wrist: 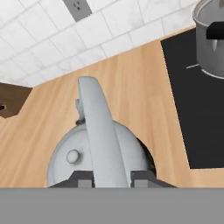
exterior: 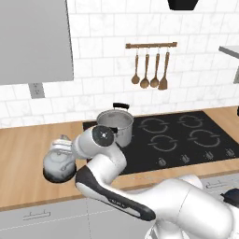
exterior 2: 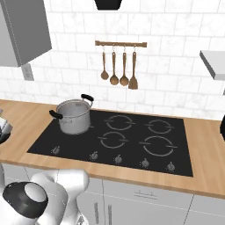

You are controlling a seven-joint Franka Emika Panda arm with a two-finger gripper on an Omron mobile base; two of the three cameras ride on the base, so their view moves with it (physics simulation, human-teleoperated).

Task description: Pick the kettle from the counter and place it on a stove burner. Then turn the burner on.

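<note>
Squat silvery kettle (exterior: 59,164) upright on wood-grain counter (exterior: 23,154), left of cooktop.

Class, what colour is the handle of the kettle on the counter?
Silvery grey, like the kettle body; clearest in the hand view.

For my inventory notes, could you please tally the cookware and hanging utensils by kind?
Kettle: 1
Pot: 1
Hanging wooden utensils: 4
Total: 6
</note>
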